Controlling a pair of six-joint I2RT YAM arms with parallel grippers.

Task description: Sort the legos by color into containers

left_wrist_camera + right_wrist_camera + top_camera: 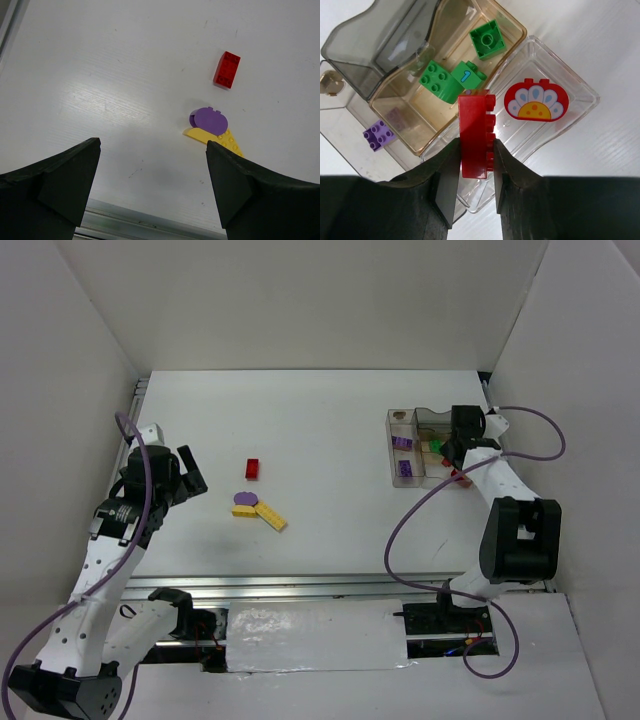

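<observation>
Right claw [473, 155] clamped on red rectangular plastic lego brick [474, 125], poised over clear brownish-tinted compartment tray [516, 36]. Left claw [152, 145] wide open; purple round lego [210, 120] just ahead, right of centre, on white tabletop [100, 75].

A light-blue numeral "1" is printed on the face of one green lego [468, 75].

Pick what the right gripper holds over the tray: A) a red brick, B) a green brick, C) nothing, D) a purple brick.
A: the right wrist view shows the right gripper clamped on a red brick over the tray, close to the red rounded piece lying in it.
</observation>
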